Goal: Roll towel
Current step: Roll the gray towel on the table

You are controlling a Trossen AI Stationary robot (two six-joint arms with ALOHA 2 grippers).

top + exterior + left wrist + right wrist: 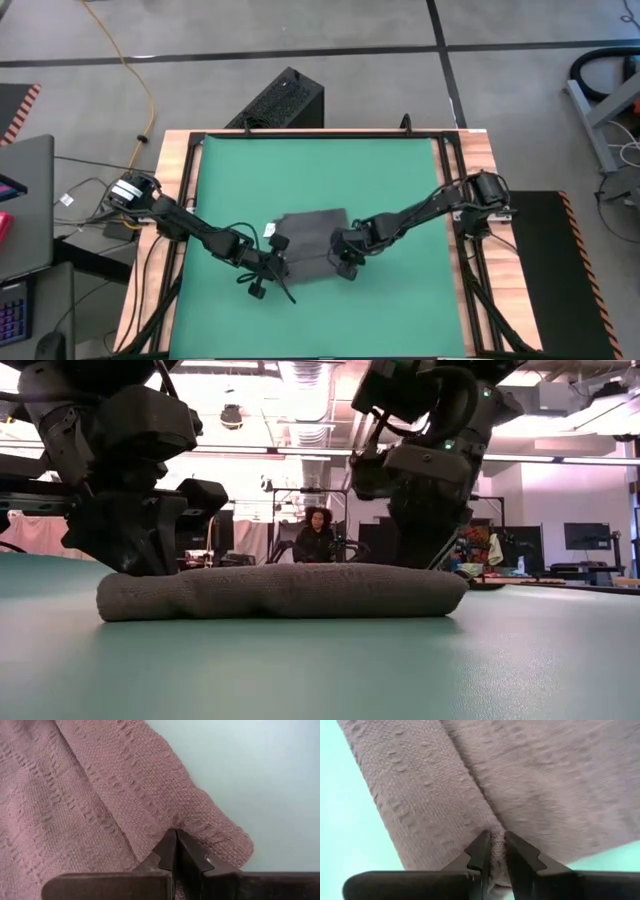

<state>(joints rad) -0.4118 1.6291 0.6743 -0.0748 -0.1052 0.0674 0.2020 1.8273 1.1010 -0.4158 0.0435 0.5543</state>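
Fingers of the left gripper are pressed together, with no cloth between them at the tips, which rest against the towel at its left near corner. The right gripper has its fingers set narrow, pinching a small fold of the towel at the seam where the rolled part meets the flat part. The towel lies on the green mat near the middle of the worktop, slightly toward the near side. Seen level from the near side, it forms a low, long roll lying left to right on the mat, with one arm above each end. The left arm reaches in from the left edge, the right arm from the right edge. Beyond the worktop, a person sits in the room behind.
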